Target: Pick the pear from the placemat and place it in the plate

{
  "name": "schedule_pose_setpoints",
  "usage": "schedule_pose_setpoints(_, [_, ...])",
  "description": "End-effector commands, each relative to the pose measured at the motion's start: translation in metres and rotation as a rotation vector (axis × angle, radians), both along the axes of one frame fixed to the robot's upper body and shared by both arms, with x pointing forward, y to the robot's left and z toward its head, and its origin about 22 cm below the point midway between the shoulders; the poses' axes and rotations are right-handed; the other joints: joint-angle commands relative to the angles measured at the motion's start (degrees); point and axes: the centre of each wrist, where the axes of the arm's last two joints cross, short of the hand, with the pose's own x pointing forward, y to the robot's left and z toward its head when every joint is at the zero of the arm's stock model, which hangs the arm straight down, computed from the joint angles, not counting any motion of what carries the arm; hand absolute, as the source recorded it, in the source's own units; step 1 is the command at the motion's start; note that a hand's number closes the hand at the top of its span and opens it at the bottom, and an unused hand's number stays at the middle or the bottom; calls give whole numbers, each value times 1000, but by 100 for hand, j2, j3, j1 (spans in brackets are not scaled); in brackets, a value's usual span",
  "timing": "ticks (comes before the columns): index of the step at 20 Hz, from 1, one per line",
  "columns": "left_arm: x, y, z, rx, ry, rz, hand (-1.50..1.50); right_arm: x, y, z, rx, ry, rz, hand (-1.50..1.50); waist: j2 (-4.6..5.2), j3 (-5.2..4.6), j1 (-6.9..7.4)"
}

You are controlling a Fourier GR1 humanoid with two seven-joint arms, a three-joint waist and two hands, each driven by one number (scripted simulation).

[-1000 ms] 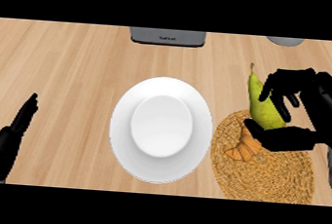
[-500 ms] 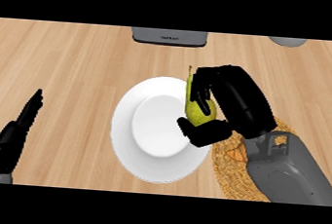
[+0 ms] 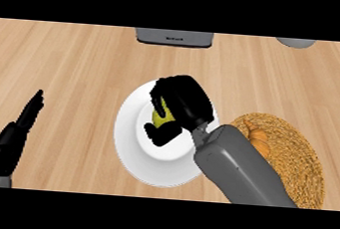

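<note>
Over the white plate [image 3: 134,156] the right hand [image 3: 183,103] hung with fingers and thumb curled round the pear [image 3: 161,117], whose yellow-green skin showed only between them. Beside the plate lay the woven placemat [image 3: 301,160]. Near the view's left edge the left hand [image 3: 15,135] rested, fingers straight

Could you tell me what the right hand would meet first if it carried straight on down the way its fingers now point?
Most likely the white plate: the right hand, curled round the pear, hangs over its middle, though the height above it is unclear.
</note>
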Motion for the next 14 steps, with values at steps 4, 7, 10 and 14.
schedule_pose_setpoints(4, [-1, -4, -4, -10, 4, -13, 0, 22, 11, -25, 126, 192, -160, -150, 12, 2, 65])
schedule_pose_setpoints(7, [-1, -4, -3, -6, 11, 5, 0, 25, 22, -44, 69, 203, -181, -150, 6, 2, 54])
schedule_pose_setpoints(10, [-17, 10, -12, -8, -17, -9, 0, 12, 27, -57, 147, 166, -143, -150, 1, 2, 40])
schedule_pose_setpoints(14, [-11, -4, -10, 11, -19, 6, 0, 22, 4, -56, 370, 119, -184, -150, 6, 5, -23])
